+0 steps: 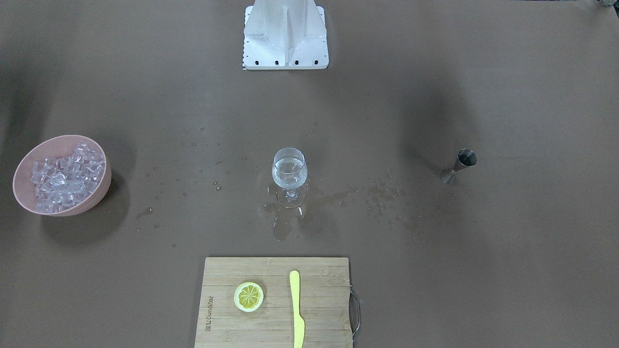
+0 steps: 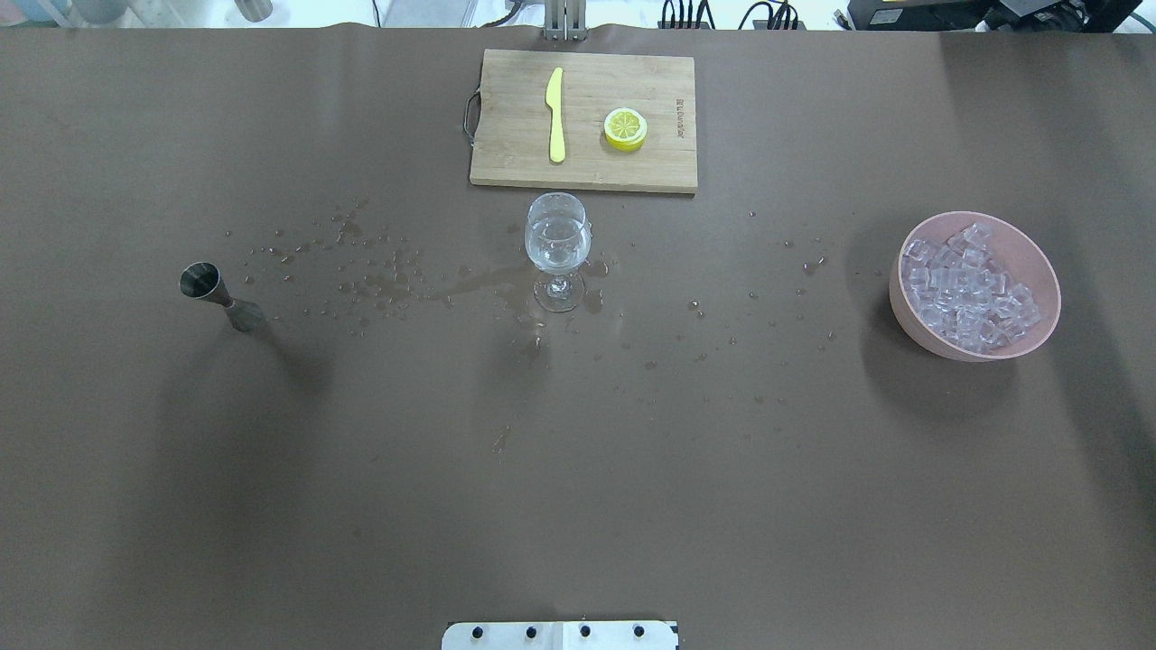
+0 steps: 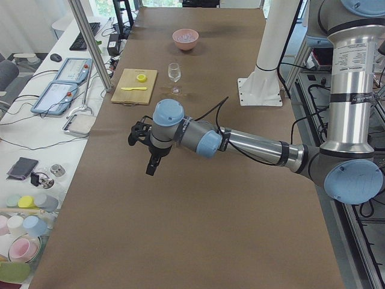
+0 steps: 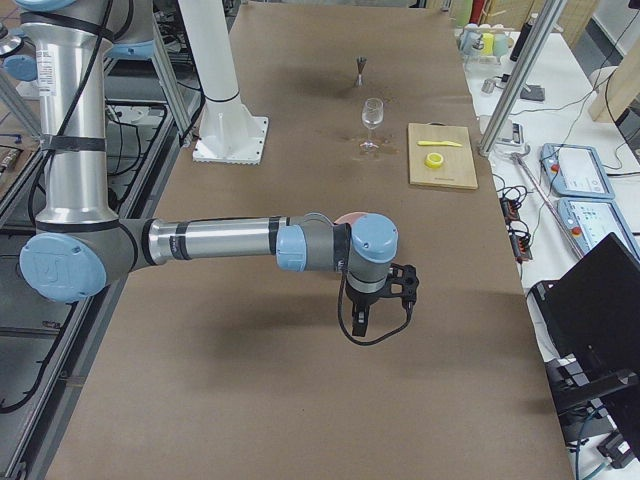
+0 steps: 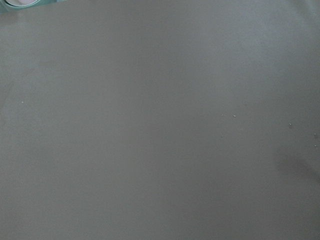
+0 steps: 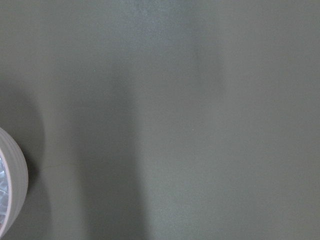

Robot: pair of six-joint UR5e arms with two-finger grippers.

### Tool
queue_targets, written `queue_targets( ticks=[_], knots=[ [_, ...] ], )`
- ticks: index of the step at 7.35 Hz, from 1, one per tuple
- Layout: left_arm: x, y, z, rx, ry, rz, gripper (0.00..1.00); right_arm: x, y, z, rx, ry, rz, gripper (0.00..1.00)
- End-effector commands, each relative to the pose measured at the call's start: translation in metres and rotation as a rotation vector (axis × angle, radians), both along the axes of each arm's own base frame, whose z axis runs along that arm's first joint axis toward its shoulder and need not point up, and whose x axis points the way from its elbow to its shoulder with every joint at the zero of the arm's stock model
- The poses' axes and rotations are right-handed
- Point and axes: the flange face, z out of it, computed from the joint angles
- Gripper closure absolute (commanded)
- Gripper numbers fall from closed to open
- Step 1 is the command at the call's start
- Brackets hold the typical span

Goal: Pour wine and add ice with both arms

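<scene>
left arm (image 3: 240, 141) and right arm (image 4: 215, 242) are hanging with fingers (image 3: 151, 167) wide open, wine (image 1: 289, 174) looking poured, ice (image 1: 65, 176) probably needing grabbing next.

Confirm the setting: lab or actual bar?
Most likely a robotics lab with a staged bar setup: the left arm and right arm at one table, teach pendants alongside, and a glass, jigger and ice laid out.

Cutting board (image 2: 510, 144) just beyond wine glass (image 2: 558, 248)
</scene>
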Motion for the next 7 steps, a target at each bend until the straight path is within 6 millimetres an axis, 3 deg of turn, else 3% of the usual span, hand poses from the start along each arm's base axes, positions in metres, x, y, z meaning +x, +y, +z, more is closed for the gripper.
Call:
queue_targets(
  ticks=[1,3,6,7],
  knots=[
    [0.061,0.016,-0.058,-0.027,0.057,0.004,0.03,0.0,0.0,0.003,-0.007,0.001,0.0,0.0],
    [0.133,0.042,-0.103,-0.1,0.054,-0.087,0.03,0.0,0.0,0.003,-0.007,0.001,0.0,0.0],
    [0.208,0.084,-0.15,-0.177,0.109,-0.182,0.03,0.0,0.0,0.004,-0.01,0.001,0.001,0.0],
    [0.229,0.095,-0.156,-0.193,0.113,-0.23,0.03,0.0,0.0,0.004,-0.011,0.001,0.002,0.0]
  ],
)
